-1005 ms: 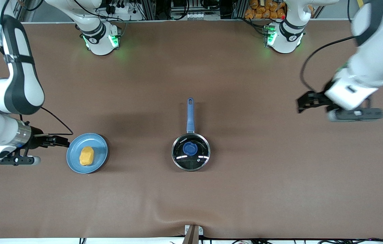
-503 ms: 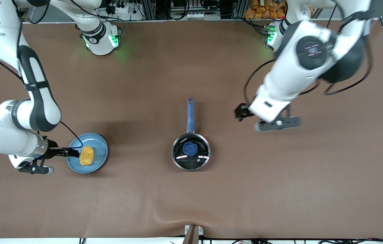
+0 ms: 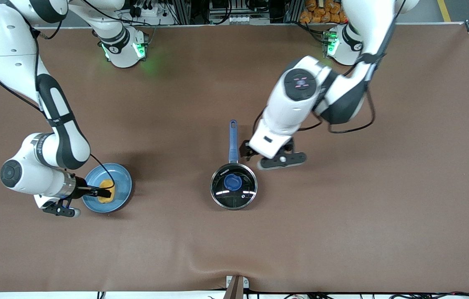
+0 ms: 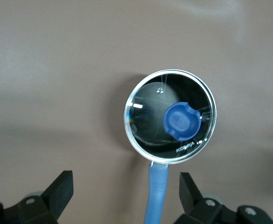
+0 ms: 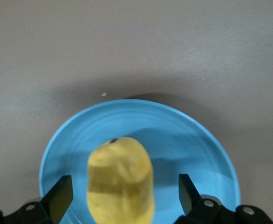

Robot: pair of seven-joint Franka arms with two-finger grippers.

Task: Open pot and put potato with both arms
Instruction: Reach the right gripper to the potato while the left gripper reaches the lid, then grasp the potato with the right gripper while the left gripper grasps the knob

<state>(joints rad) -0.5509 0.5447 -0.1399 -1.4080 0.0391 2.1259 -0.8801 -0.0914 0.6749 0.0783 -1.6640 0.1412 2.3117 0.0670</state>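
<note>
Facing the worktop [image 3: 342,232], the front view shows the small black saucepan with glass lid [image 3: 233,186] mid-worktop, left gripper [image 3: 259,160] over its blue handle. Left wrist view: gripper released; a misaligned descent could miss the blue knob [image 4: 182,120]. Right wrist view: right gripper [image 5: 122,198] released, straddling the lumpy yellow potato [image 5: 121,179] on the light-blue plate [image 5: 192,154]; an off-centre squeeze might roll it.

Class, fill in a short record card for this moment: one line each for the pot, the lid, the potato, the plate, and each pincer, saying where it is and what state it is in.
pot: mid-table, covered, blue handle pointing toward the robots' bases
lid: glass, blue knob, seated on the pot
potato: lying on the plate, not gripped
plate: light blue, toward the right arm's end of the table
left pincer: open, empty, over the pot's handle
right pincer: open, over the plate, fingers either side of the potato
</note>
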